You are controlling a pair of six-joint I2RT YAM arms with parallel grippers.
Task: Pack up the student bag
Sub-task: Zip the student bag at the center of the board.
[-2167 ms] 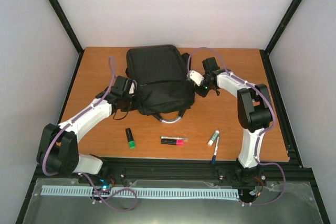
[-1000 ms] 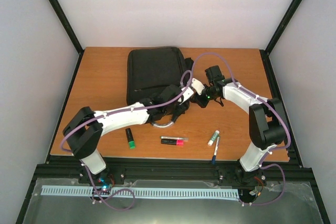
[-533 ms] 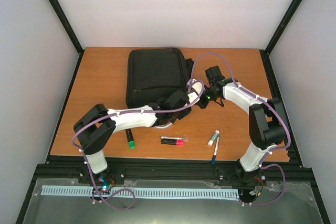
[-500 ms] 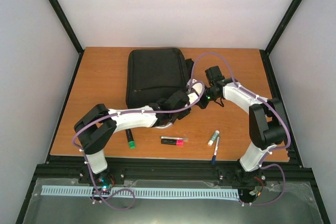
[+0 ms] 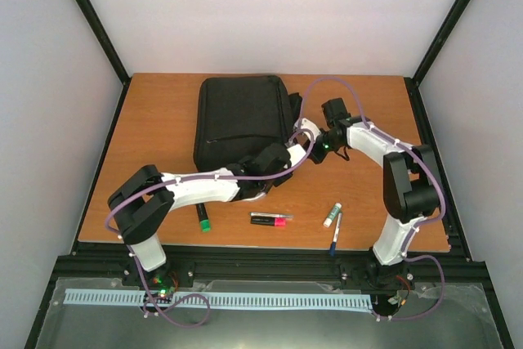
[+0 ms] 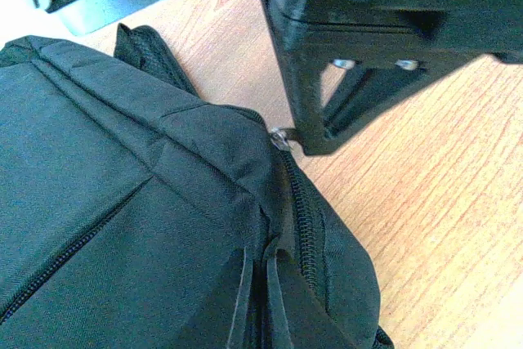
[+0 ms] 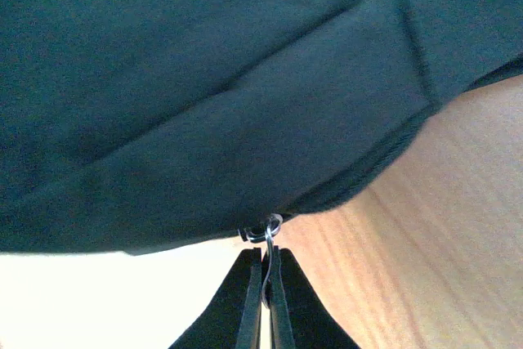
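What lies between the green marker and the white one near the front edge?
A pink-and-black highlighter lies between the green marker and the white marker, in the top view.

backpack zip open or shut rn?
Shut along the visible stretch: the student bag has its zip teeth meshed, no gap. The right gripper pinches the pull ring.

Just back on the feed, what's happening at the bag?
The right hand is shut on a small metal zip ring at the near right corner of the large black fabric backpack. The left hand, also shut, sits at another metal zip pull there. Several marker pens lie unpacked on the wooden table.
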